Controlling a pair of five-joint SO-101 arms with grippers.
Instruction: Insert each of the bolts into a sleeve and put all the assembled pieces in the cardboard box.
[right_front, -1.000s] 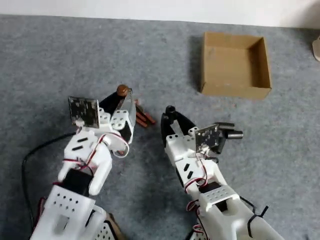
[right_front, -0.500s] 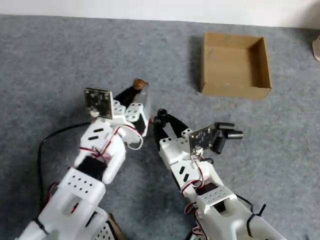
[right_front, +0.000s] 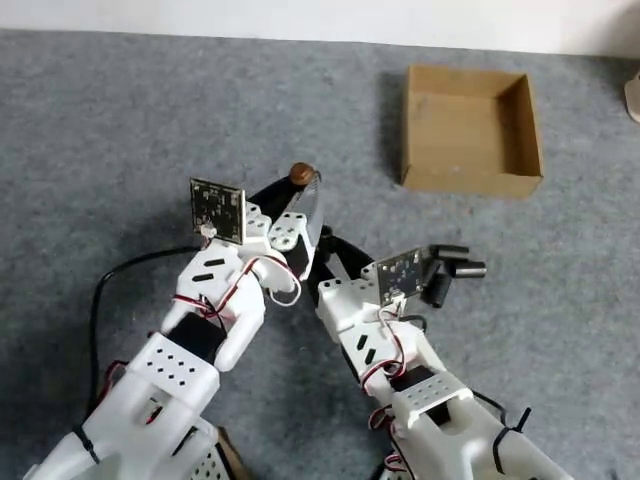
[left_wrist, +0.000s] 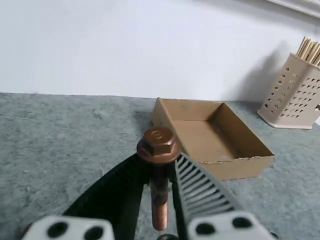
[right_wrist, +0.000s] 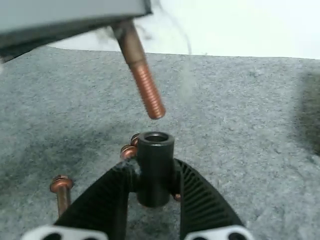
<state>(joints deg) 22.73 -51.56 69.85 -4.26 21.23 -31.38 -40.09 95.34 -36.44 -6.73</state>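
1. the left gripper (left_wrist: 159, 172) is clenched on a copper-coloured metal bolt with a hexagonal flanged head (left_wrist: 158, 144). its two black fingers pinch the smooth shank just under the head, and the threaded end points down.
2. the right gripper (right_wrist: 154, 175) grasps a short black cylindrical sleeve (right_wrist: 155, 162). the sleeve stands upright between the ribbed fingers with its open mouth facing up.
3. in the right wrist view the bolt hangs tilted, its threaded tip just above the sleeve's mouth. the tip and the sleeve are apart, so the bolt is not yet inserted.
4. in the high view the two grippers meet near the middle of the grey carpeted table (right_front: 150, 120), the left one above the right.
5. the open brown cardboard box (right_front: 470, 182) sits well apart from both grippers, at the far side of the table.
6. more copper bolts (right_wrist: 61, 187) lie on the carpet behind the held sleeve.
7. spare black sleeves (right_front: 462, 268) lie just beside the right arm, on its box side.
8. a beige perforated holder of wooden sticks (left_wrist: 295, 90) stands beyond the box.
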